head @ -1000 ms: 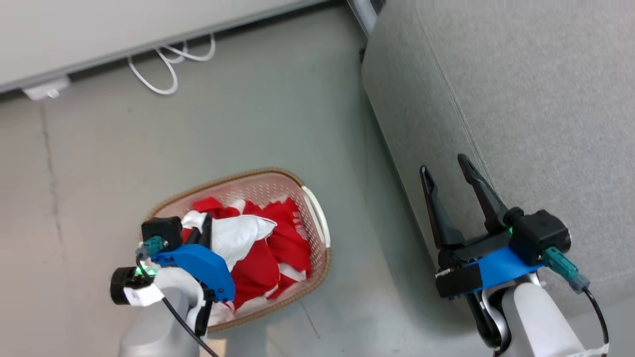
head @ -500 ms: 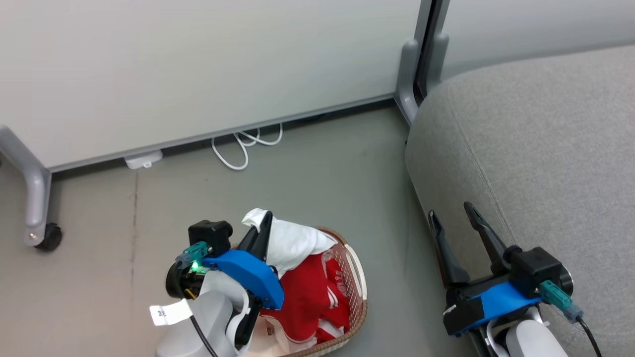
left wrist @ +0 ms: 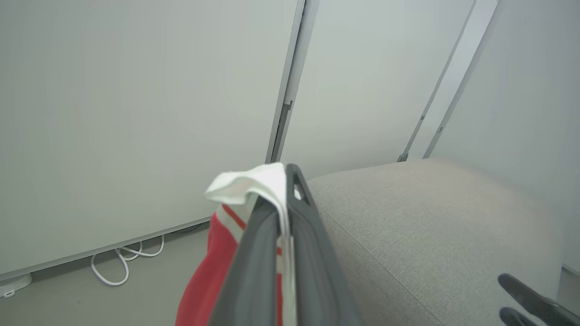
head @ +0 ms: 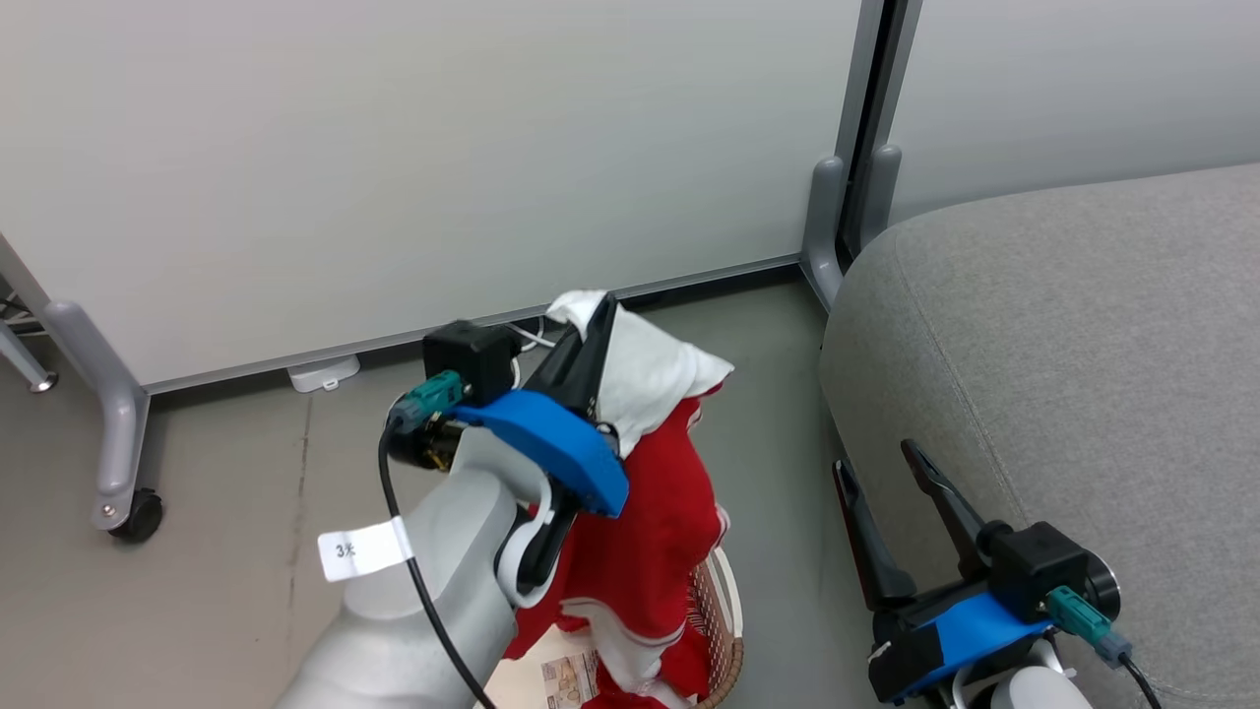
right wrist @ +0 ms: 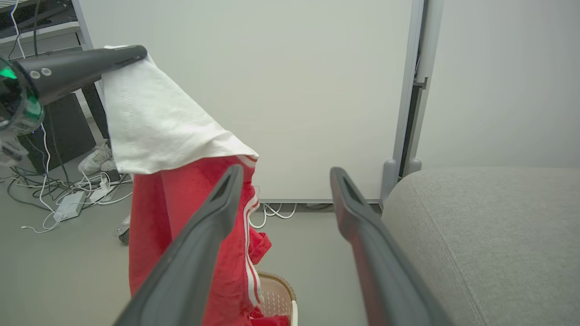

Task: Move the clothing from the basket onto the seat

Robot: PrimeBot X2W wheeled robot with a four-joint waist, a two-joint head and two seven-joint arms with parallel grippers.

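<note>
Risen since a moment ago, the left end effector (head: pixel 602 310) pinches the dangling clothing (head: pixel 660 492) left of the seat (head: pixel 1083 345), the spread-open right end effector (head: pixel 874 458) nearer it.

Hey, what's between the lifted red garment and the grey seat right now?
Just a strip of bare grey floor, clearest in the head view. The garment hangs from the left gripper, apart from the seat.

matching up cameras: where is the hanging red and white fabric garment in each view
Head view: centre, red and white fabric garment hanging from the left pincer.
Left wrist view: garment bottom centre, pinched.
Right wrist view: garment at left.
Shared landmark: large grey fabric seat, right in all three.
</note>
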